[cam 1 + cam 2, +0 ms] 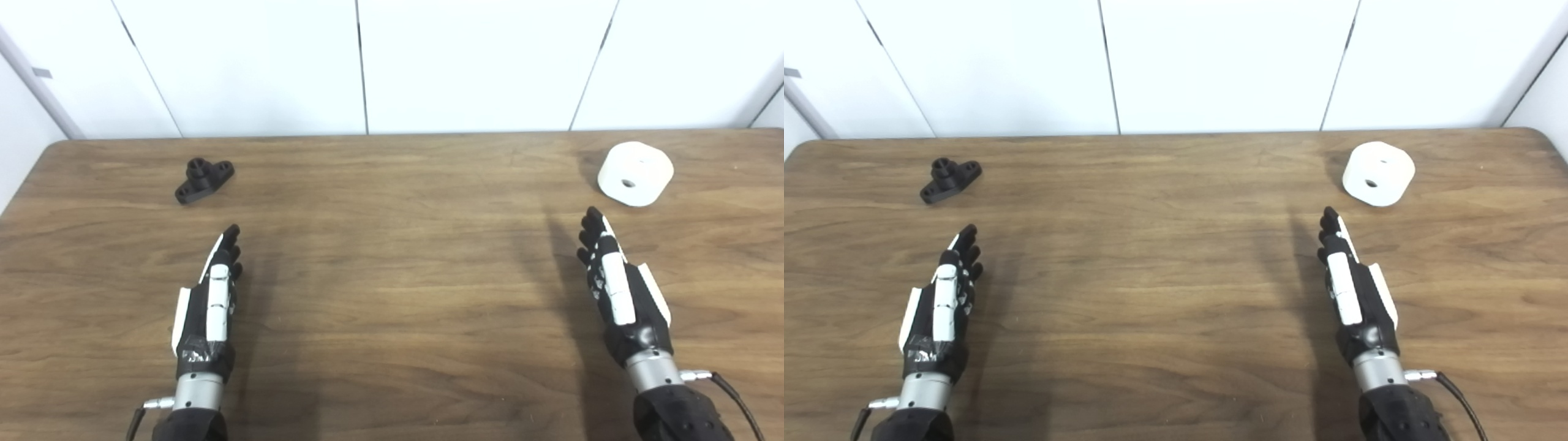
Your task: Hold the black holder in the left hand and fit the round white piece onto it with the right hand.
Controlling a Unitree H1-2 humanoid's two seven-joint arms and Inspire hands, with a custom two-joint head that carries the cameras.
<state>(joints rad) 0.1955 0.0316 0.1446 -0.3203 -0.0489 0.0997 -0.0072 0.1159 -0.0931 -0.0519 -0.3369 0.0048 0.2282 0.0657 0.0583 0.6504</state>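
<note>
Closest to the camera, both arms came in from the bottom edge over the wooden table point(392, 294). The left hand point(211, 300) was stretched out flat, fingers extended and pointing away toward the far edge of the table, holding nothing at all. Same deal with the right hand point(618, 294): fingers straight out, a bit spread, totally empty. Both hands sat well apart from each other, one toward each side of the table, and each threw a long dark shadow on the wood beside it.

Further out, the black holder point(203, 179) lay on the table's far left part, just ahead of the left hand's fingertips but not touching them. It looked like a small flat base with a stubby post standing up in the middle, angled diagonally.

On the table's far right part sat the round white piece point(636, 173), a chunky drum shape tipped so its face with the small center hole looked toward the camera. It was near the right hand's fingertips, slightly beyond and to the right, clearly apart.

Behind the table's far edge ran plain white wall panels point(478, 61) with thin dark seams.
</note>
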